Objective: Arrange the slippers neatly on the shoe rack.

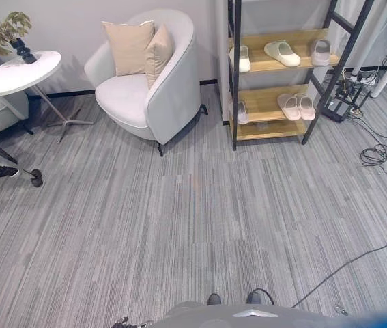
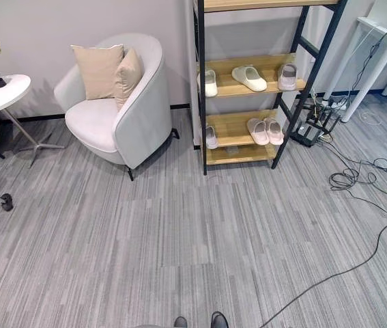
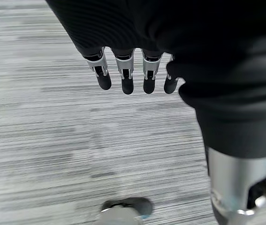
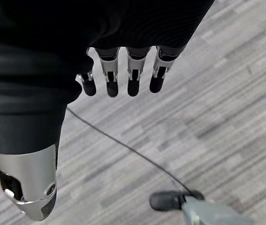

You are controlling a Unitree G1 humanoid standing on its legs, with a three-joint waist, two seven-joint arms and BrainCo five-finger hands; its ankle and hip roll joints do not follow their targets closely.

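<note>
- The shoe rack (image 2: 265, 89) stood at the upper right of the frame, against the wall.
- Its middle shelf held three pale slippers (image 2: 249, 77), and its lower shelf held a pink pair (image 2: 265, 130) plus one white slipper (image 2: 211, 137) at its left end.
- The left hand (image 3: 133, 70) hung relaxed over the grey carpet (image 2: 179, 232), holding nothing.
- The right hand (image 4: 123, 70) was likewise loose and empty.
- A white armchair (image 2: 121, 109) sat left of the rack.

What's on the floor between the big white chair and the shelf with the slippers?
Nothing: in the right eye view only a narrow strip of bare grey carpet and wall separates the armchair from the shoe rack.
</note>
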